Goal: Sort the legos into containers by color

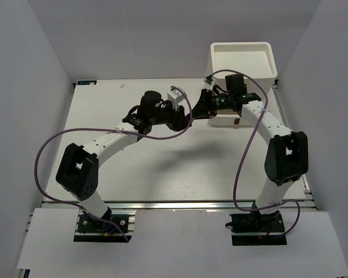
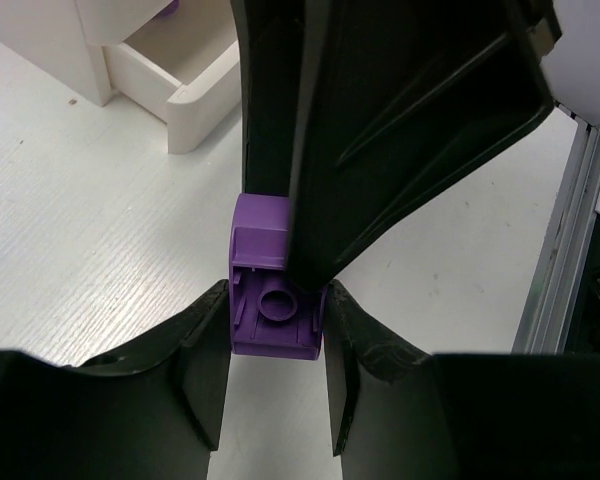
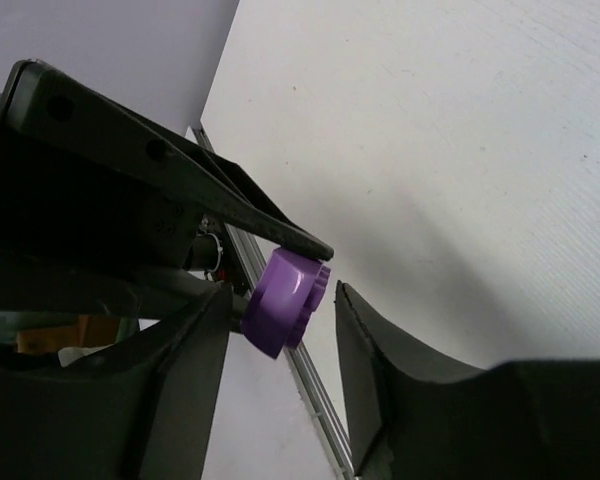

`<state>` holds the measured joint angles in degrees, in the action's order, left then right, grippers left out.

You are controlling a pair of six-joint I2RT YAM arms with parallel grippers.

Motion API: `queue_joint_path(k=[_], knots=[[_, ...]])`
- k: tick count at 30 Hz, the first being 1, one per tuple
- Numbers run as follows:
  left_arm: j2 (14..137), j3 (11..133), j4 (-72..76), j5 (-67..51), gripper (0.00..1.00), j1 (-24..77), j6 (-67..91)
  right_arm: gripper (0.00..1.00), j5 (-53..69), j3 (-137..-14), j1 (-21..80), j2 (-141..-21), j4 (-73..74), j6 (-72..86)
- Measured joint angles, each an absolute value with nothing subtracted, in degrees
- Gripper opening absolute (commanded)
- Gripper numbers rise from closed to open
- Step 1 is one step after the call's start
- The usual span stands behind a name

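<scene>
The pale wood-grain worktop carries one piece of furniture, a white boxy plastic storage unit. It has a square open tray on top and stands behind the right arm's jaws. The white-and-black left arm and right arm reach in towards each other, and their jaws meet in the air between the arms, just in front of the unit. The left jaws are clenched on a small purple studded plastic brick, which touches both of their inner faces with its hollow underside towards the wrist camera. The right jaws stand released around the same brick. From the right wrist it sits between them, close against one jaw, with a clear gap to the other. This looks like a hand-over of the purple piece from left to right, with the transfer not yet made. Beyond the left jaws a white drawer of the unit is pulled out, and a scrap of purple shows above it, too little to tell what it is. Next, I would judge, the right jaws need to pinch the brick squarely on the faces the left jaws leave free. The left jaws should let go only after that, or the little piece may twist or drop to the worktop.
</scene>
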<state>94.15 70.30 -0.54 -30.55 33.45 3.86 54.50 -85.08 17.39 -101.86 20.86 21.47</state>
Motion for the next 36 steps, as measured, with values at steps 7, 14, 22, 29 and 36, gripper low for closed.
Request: queue_joint_path(k=[7, 14, 22, 29, 36], knots=[[95.68, 72.44, -1.52, -29.71, 0.24, 34.54, 3.62, 0.15, 52.97, -85.21, 17.34, -101.89, 20.91, 22.46], [96.09, 72.49, -1.50, -26.37, 0.60, 35.33, 3.73, 0.00, 50.76, -85.30, 16.95, -101.89, 22.55, 21.96], [95.50, 72.42, 0.25, -23.33, 0.90, 34.22, 7.11, 0.00, 48.45, -86.39, 14.98, -101.89, 23.31, 15.84], [89.08, 67.37, -0.49, -16.86, 0.94, 33.47, 7.88, 0.00, 39.70, -90.04, 10.33, -100.79, 26.20, 1.04], [80.71, 59.79, -1.26, -12.47, 0.94, 32.49, 9.34, 0.00, 30.48, -90.54, 9.58, -98.28, 30.39, -24.88]])
